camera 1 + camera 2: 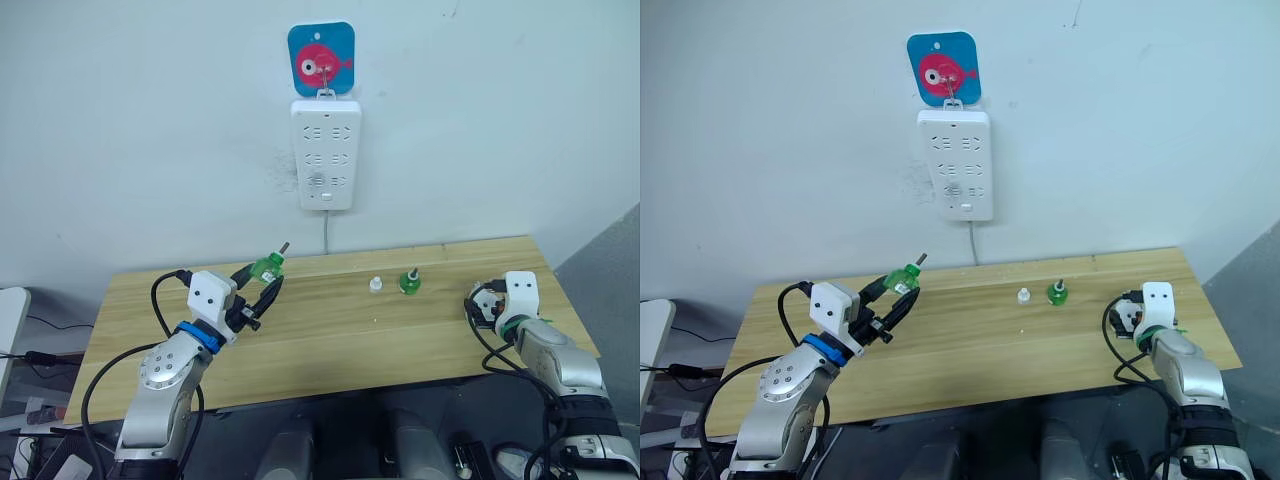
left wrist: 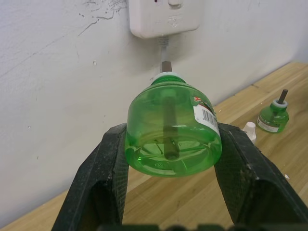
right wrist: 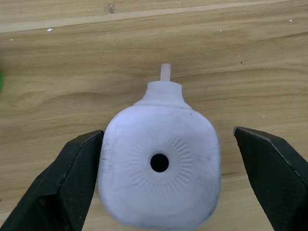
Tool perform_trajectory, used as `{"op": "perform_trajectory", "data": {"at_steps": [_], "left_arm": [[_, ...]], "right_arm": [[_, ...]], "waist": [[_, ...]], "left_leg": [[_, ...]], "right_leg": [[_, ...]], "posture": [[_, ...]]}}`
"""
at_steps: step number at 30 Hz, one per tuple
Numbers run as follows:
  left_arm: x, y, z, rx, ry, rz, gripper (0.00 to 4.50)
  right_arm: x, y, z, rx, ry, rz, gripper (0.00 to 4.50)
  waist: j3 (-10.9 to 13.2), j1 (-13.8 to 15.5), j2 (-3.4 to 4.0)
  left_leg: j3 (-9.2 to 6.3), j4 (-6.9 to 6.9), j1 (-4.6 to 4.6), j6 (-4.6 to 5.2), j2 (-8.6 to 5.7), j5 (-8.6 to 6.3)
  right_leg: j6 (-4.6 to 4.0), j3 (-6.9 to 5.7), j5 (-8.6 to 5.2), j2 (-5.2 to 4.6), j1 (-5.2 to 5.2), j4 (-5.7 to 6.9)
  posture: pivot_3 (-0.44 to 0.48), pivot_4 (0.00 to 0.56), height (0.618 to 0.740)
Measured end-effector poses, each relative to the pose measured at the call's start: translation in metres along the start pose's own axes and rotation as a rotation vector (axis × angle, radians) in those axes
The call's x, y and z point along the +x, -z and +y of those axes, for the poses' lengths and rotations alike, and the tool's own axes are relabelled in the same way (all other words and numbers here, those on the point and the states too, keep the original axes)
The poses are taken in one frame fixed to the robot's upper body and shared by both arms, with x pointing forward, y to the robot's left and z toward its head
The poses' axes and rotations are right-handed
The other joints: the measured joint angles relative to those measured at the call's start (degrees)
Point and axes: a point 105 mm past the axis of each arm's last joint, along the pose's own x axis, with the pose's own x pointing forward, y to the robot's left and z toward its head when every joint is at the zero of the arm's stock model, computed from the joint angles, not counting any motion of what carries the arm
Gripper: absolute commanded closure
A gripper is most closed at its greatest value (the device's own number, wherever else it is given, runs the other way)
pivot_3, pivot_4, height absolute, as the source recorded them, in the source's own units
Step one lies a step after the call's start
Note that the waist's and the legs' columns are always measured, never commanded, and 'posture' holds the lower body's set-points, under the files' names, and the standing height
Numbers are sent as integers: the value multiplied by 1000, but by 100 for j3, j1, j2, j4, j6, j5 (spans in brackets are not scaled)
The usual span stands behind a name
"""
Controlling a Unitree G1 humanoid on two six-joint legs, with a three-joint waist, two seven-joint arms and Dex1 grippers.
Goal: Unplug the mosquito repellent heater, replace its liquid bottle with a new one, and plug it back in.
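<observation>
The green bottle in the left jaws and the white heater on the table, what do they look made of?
The green bottle looks like thin, glossy, translucent plastic: its dark wick shows through the wall. The heater looks like matte white moulded plastic, with ribs radiating from its vent hole and faint scuffs.

I saw the white heater lying on the table, vent hole facing up. One green bottle, wick bare, was held tilted above the table; the other stood upright beside a small white cap.
</observation>
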Motion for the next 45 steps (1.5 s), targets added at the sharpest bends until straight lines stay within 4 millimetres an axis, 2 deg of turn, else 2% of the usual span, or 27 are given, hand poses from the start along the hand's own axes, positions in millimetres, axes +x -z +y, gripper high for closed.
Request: {"op": "perform_trajectory", "data": {"at_steps": [3,4,6,9,16,19,21,23,27,29,31,33,37,42,45], "left_arm": [[0,0,0,0,0,0,2303],[-1,1,0,-1,-1,3,2303],[-2,2,-1,-4,-2,9,2303],[-3,4,-1,-6,-3,13,2303],[-5,4,-1,-6,-5,14,2303],[-5,0,-3,4,26,10,2303],[-5,-3,-7,26,98,12,2303],[4,-13,-17,54,221,-12,2303],[19,-28,-30,83,380,-61,2303],[24,-30,-34,84,423,-67,2303],[30,-37,-46,90,514,-88,2303],[33,-40,-56,91,577,-103,2303],[36,-37,-66,74,628,-100,2303],[46,-51,-74,89,669,-155,2303],[49,-51,-76,77,675,-157,2303]], "right_arm": [[1,2,1,3,-8,7,15],[1,2,1,2,-8,9,176],[1,3,1,9,-9,9,603],[1,2,1,11,-11,7,1551],[-6,4,-6,-37,-31,-2,1535],[-15,-16,-9,-53,-94,-69,1535],[-24,-33,6,87,-266,-91,1535],[-38,-54,33,252,-524,-68,1535],[-70,-96,69,403,-871,-54,1535],[-79,-107,78,455,-959,-46,1535],[-94,-126,98,514,-1110,-41,1535],[-103,-134,111,530,-1191,-22,1535],[-108,-130,124,550,-1231,36,1535],[-113,-137,133,529,-1253,37,1535],[-115,-137,136,523,-1260,49,1535]], "waist": [[0,4,0],[0,5,0],[0,7,0],[0,9,0],[0,13,0],[0,39,0],[0,32,0],[1,44,1],[-1,80,2],[0,82,2],[0,78,2],[-2,79,0],[-1,78,0],[-2,75,0],[-2,73,1]], "left_leg": [[0,0,0,0,0,0],[0,0,0,0,0,0],[-1,0,0,0,0,0],[0,0,0,0,0,0],[1,0,0,1,-1,0],[3,0,2,1,2,0],[3,0,4,1,15,-1],[-1,0,4,4,18,-2],[-5,0,2,18,16,-10],[-2,1,-2,6,15,-3],[2,1,0,5,15,-3],[-4,1,-2,5,16,-3],[0,2,-7,5,14,-3],[1,5,-5,5,14,-3],[3,4,-6,5,14,-3]], "right_leg": [[0,0,0,0,0,0],[0,1,0,0,0,0],[0,0,0,0,0,1],[0,0,0,0,0,0],[0,1,0,0,0,0],[0,1,0,5,1,0],[-5,0,3,7,3,-1],[-11,-5,6,9,8,-4],[-14,-11,8,10,14,-18],[-14,-11,9,8,11,-19],[-15,-7,10,6,11,-19],[-15,-11,10,5,10,-19],[-15,-8,10,3,5,-15],[-15,-8,10,4,5,-10],[-15,-8,10,4,1,-9]], "posture": [[78,177,740],[78,177,740],[78,177,740],[77,179,740],[77,179,740],[74,181,740],[75,180,740],[74,178,740],[64,174,740],[64,175,740],[61,174,740],[59,175,740],[56,175,740],[54,176,740],[52,176,740]]}}
